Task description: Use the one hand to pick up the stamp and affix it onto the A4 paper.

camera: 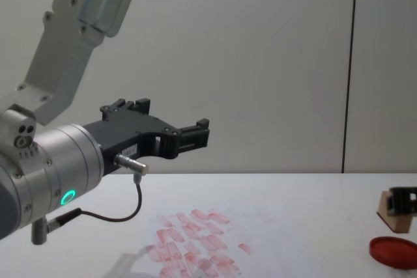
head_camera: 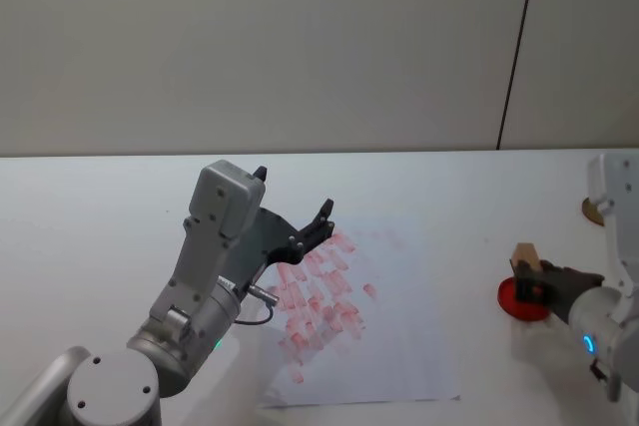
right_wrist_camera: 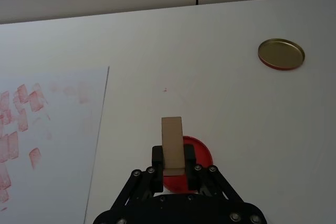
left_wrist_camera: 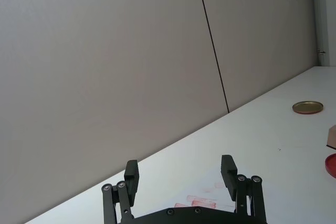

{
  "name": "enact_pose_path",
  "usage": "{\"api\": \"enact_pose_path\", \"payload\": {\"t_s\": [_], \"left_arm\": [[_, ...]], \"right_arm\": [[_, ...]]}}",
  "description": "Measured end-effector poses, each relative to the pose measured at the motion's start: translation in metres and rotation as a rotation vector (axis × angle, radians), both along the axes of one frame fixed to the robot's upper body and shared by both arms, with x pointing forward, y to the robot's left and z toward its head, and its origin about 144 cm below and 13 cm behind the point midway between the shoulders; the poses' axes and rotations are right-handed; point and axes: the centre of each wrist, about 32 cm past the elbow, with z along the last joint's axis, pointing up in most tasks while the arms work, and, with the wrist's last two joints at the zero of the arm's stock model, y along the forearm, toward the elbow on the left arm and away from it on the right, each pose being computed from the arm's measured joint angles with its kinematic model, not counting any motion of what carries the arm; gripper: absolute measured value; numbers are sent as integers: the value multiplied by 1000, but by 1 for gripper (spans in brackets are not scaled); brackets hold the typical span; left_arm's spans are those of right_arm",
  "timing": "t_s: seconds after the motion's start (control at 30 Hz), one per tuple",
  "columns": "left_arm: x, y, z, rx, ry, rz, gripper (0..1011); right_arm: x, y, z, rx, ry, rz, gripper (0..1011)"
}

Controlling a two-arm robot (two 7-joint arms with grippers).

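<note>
The stamp [right_wrist_camera: 172, 142], a small light-brown wooden block, stands upright between the fingers of my right gripper [right_wrist_camera: 173, 157], which is shut on it. It is held at the flat round red ink pad [right_wrist_camera: 202, 157] on the right of the table; whether it touches the pad I cannot tell. The head view shows the same stamp [head_camera: 525, 254] and right gripper [head_camera: 530, 281], and the chest view shows the stamp [camera: 390, 211] low at the right edge. The A4 paper [head_camera: 399, 326], with many pinkish-red prints, lies in the middle. My left gripper [head_camera: 296, 197] hangs open above the paper's left part, with nothing in it.
A round gold lid [right_wrist_camera: 281, 53] lies on the white table beyond the ink pad [head_camera: 521, 302], toward the far right. The raised left arm [head_camera: 215, 256] stands over the paper's far left corner. A plain wall closes off the back of the table.
</note>
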Motion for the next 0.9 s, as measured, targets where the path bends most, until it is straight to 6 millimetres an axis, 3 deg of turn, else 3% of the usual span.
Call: {"api": "enact_pose_path", "payload": {"t_s": [0.3, 0.53, 0.67, 0.8, 0.9], "left_arm": [[0, 0, 0, 0, 0, 0, 993], [0, 0, 0, 0, 0, 0, 993], [0, 0, 0, 0, 0, 0, 993], [0, 0, 0, 0, 0, 0, 993], [0, 0, 0, 0, 0, 0, 993]], "right_arm": [[-2, -8, -8, -3, 5, -24, 228], [1, -12, -13, 6, -2, -28, 406], [3, -13, -14, 12, -10, -25, 577], [5, -14, -14, 19, -23, -21, 656], [5, -14, -14, 20, -36, -19, 791]]}}
